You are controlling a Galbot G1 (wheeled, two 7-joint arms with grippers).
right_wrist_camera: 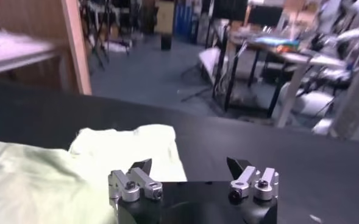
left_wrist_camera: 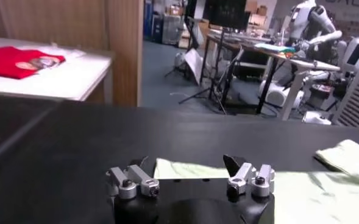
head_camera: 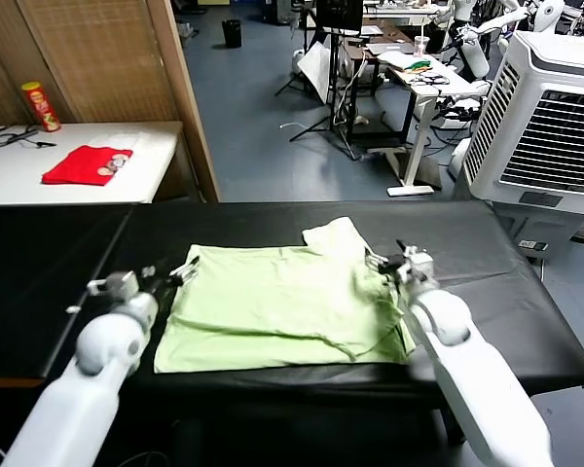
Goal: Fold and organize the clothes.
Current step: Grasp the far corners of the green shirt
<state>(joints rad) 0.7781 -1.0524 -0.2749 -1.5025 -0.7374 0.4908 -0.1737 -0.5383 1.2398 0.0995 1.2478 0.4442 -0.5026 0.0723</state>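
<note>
The left pincer hangs just off the left edge of the pale green shirt, its two fingers spread wide and holding nothing; in its own wrist view the same left pincer shows the shirt's edge in the gap, bare black surface lying beyond it. The right pincer sits at the shirt's right edge, near the far right corner, also fully spread and holding nothing; its wrist view shows the right pincer above the black surface with the folded sleeve just beside one finger.

The shirt lies flat in the middle of the black surface, between the two pincers. Its long axis runs left to right across the surface. One sleeve juts out from the far right corner, pointing away from the robot.

Well apart, on a white side surface to the far left, lie a small red garment and an upright red can.
</note>
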